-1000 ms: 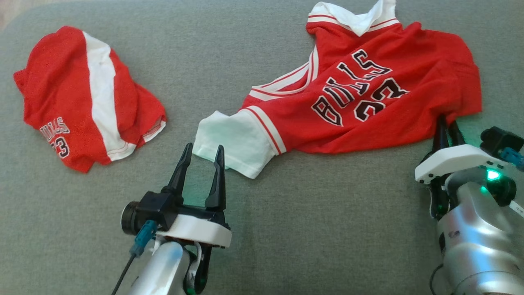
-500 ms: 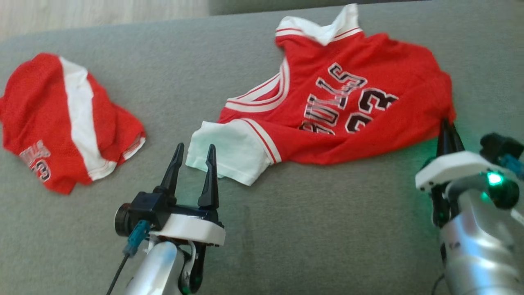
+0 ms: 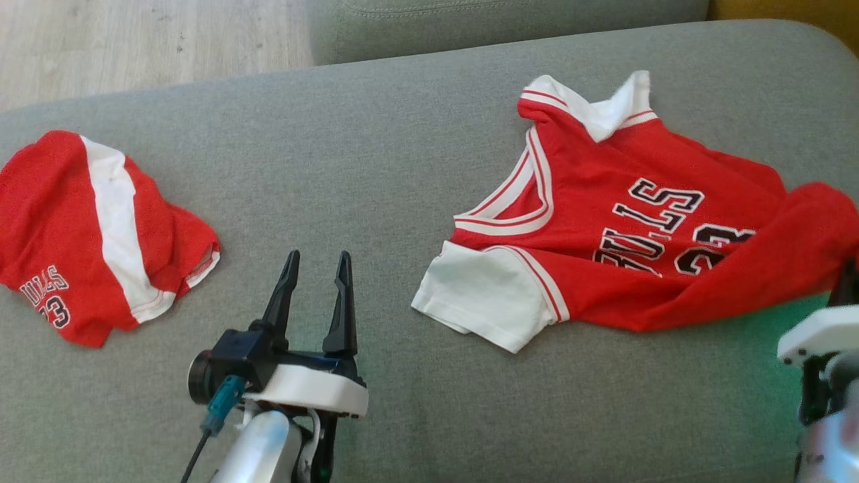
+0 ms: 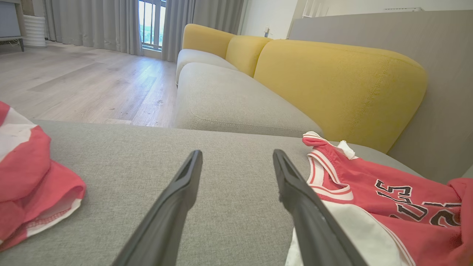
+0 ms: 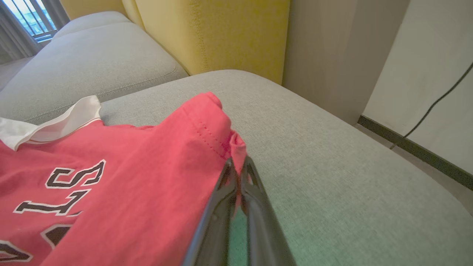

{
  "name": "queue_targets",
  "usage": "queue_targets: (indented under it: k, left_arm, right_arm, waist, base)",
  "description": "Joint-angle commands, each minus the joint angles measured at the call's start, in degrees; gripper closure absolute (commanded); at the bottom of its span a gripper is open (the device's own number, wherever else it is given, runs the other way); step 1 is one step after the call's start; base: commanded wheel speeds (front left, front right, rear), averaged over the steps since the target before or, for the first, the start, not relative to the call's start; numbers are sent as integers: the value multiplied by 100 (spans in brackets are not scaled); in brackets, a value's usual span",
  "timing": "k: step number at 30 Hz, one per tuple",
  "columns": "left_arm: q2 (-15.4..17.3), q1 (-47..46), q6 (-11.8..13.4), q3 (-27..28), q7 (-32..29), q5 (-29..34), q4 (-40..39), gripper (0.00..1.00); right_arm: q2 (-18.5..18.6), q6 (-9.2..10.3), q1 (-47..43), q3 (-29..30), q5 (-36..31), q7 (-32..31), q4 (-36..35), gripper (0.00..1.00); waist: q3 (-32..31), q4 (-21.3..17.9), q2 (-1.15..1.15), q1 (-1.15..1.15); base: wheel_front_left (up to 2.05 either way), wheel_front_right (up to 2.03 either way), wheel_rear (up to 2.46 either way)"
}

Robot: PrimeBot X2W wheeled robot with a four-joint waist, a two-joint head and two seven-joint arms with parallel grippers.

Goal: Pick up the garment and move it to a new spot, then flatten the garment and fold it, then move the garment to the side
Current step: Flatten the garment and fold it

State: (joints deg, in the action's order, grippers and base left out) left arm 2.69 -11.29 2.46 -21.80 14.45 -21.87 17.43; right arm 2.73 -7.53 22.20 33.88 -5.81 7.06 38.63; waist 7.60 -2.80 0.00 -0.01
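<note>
The right gripper (image 5: 238,165) pinches the red jersey (image 5: 129,177) by its hem near the cushion (image 5: 332,184) edge, plain in the wrist view; the left gripper (image 3: 317,258) gapes above open mid-cushion.

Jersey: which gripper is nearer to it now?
Right. The right gripper is shut on the jersey at its edge; the left gripper hangs open over the sofa, left of the sleeve.

Bright even daylight, coming from the window (image 4: 149,24) far back in left wrist view. Shadows soft, faint. Green glow spills on the sofa cushion (image 5: 314,221) by my right gripper (image 5: 236,164). Head view slightly soft, grainy. Wrist views bow at edges.
</note>
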Motion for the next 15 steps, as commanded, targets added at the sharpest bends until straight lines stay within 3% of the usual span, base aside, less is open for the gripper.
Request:
queue_targets:
  k: [1,2,6,15]
  left_arm:
    - [19,-47,7,176,55,-33,-200,0]
    - [19,-37,2,173,55,-34,-195,0]
    - [19,-13,-18,180,55,-31,-162,0]
    - [19,22,-35,244,55,1,-170,0]
  right_arm:
    - [20,4,-3,-101,7,-47,-248,22]
    - [19,4,-42,-106,105,-61,-252,0]
    - [17,4,-207,-378,382,82,-300,0]
    - [16,4,-905,-1866,1082,601,-1273,0]
  waist:
    - [-13,4,0,1]
    - [-23,6,0,1]
    - [-64,9,0,1]
    - [-155,-25,0,1]
  base:
    - [0,0,0]
    - [0,0,0]
    - [0,0,0]
    - [0,0,0]
